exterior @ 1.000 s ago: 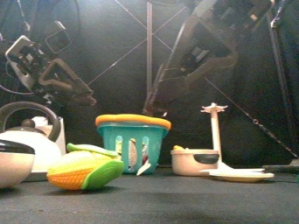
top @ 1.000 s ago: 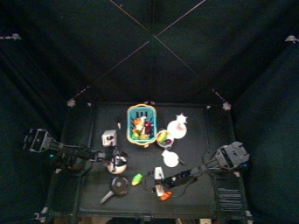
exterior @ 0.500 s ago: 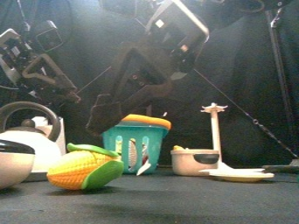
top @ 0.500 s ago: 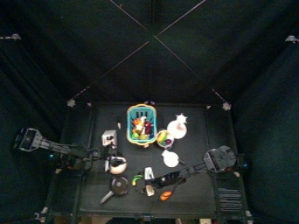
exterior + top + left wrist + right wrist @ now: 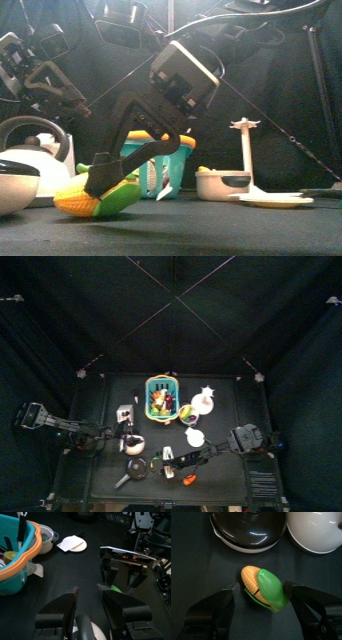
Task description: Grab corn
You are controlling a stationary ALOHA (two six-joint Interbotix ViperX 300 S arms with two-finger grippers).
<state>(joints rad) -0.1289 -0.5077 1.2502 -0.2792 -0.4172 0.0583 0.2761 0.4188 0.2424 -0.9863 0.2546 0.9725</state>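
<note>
while the black right gripper hangs wide open astride the small yellow-and-green toy corn, untouched; black left gripper narrowly parted, empty

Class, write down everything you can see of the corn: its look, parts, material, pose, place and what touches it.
The corn is a small oblong toy, plastic by its look: yellow ribbed kernels at one end, a smooth green husk over the other. It lies on its side on the black table, near the front edge, beside the kettle. The right gripper hangs over it, jaws wide open, one on each side. Whether they touch it cannot be told.
</note>
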